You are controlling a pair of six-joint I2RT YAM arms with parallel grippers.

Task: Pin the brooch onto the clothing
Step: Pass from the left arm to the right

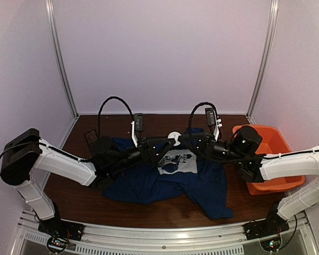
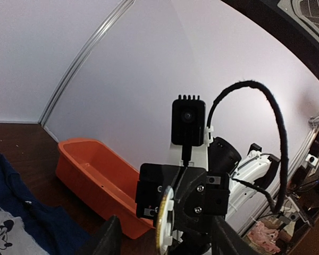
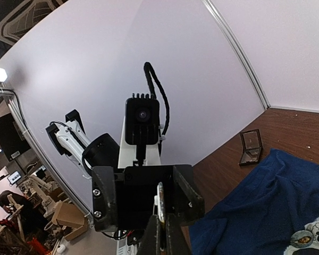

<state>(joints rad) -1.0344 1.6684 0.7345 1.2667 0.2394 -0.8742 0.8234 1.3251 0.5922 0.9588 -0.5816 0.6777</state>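
While the right fingers (image 3: 150, 241) are clenched on the thin edge of the brooch (image 3: 160, 204), the left fingers (image 2: 109, 240) stand apart on either side of it, released and gripping nothing. The two sets face each other tip to tip. I read this as a handover that gives the right fingers a grip suited to pinning. The brooch is held upright in the air and shows as a pale disc from above. It hangs over the far edge of the shirt (image 1: 149, 183), just beyond the white print (image 1: 176, 162). The shirt lies spread on the tabletop (image 1: 80, 196), print up, so its front is open to take the pin. Counted: one brooch, one shirt, two arms, one orange tub (image 1: 279, 183) at the right, and one small black box (image 1: 90, 137) at the back left.
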